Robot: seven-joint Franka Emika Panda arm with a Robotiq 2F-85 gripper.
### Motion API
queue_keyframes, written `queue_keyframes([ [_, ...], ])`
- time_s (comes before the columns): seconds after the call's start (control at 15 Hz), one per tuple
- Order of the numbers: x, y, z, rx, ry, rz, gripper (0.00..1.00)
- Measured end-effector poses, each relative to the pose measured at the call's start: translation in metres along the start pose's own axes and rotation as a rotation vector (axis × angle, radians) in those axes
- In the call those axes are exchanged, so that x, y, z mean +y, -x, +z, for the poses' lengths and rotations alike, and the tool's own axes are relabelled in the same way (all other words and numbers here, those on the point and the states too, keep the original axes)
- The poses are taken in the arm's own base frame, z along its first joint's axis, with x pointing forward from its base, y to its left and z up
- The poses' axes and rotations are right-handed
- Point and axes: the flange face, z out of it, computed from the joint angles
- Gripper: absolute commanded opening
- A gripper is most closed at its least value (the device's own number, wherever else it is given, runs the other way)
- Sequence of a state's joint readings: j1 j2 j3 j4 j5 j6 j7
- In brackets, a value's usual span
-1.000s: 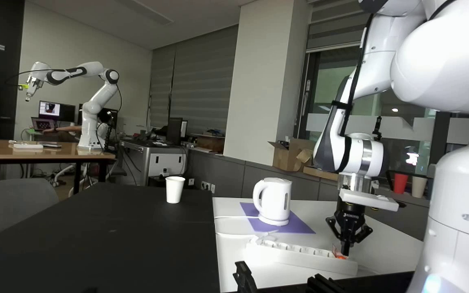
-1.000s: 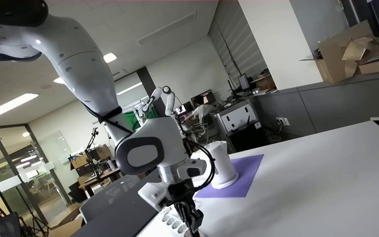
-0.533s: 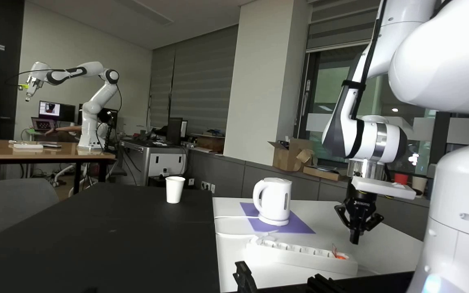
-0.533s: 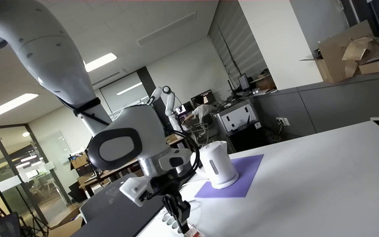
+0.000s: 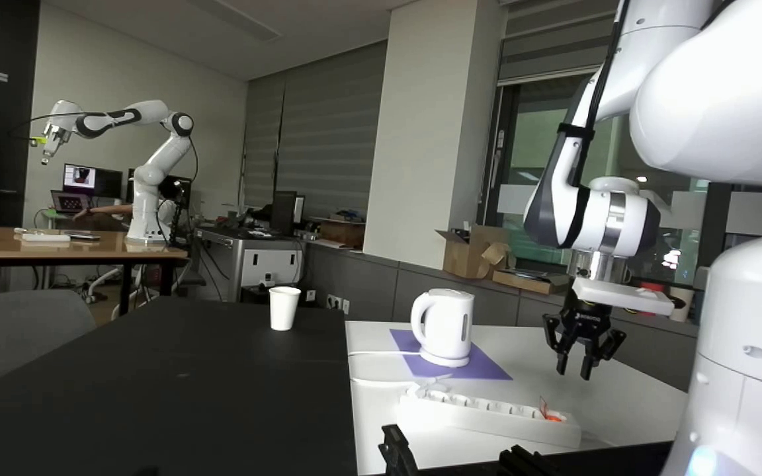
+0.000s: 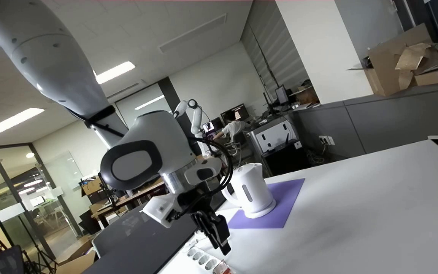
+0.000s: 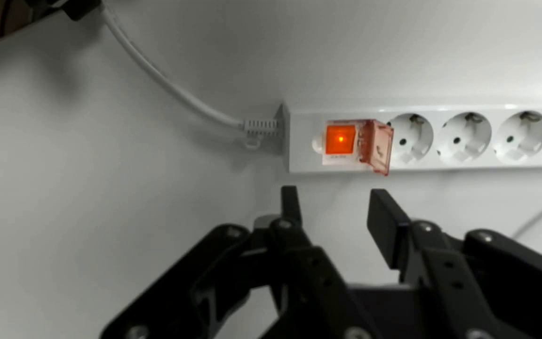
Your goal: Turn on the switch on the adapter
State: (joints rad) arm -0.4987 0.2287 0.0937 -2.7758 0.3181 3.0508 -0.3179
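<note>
The adapter, a long white power strip with a row of round sockets, lies on the white table in an exterior view (image 5: pixel 487 420). It also shows in the wrist view (image 7: pixel 435 162) and partly, cut off at the bottom, in an exterior view (image 6: pixel 191 262). The switch (image 7: pixel 340 140) is an orange rocker near its cable end, with a bright glowing spot. A clear reddish flip cover (image 7: pixel 380 147) stands open beside it. The switch is a small orange spot in an exterior view (image 5: pixel 553 417). My gripper (image 7: pixel 334 190) is open, empty and raised above the table, apart from the switch (image 5: pixel 573 374).
A white kettle (image 5: pixel 447 327) stands on a purple sheet (image 5: pixel 487 368) beyond the strip. A white cable (image 7: pixel 167 84) leaves the strip's switch end. A paper cup (image 5: pixel 283 308) stands on the adjoining black table (image 5: pixel 182 396).
One second ago the fingers were shut and down at the switch. The gripper has since risen away from the strip, and its fingers have opened. The strip has not visibly moved.
</note>
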Motion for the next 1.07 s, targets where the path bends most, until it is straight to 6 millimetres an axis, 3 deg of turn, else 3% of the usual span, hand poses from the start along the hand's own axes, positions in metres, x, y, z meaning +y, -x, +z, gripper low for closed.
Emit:
queue_keyframes([
  [0.27, -0.008, -0.005, -0.013, 0.099, -0.050, 0.056, 0.99],
  [0.6, -0.015, -0.002, -0.027, 0.154, -0.090, 0.067, 1.00],
  [1.07, -0.005, 0.012, -0.021, 0.168, -0.060, 0.043, 1.00],
])
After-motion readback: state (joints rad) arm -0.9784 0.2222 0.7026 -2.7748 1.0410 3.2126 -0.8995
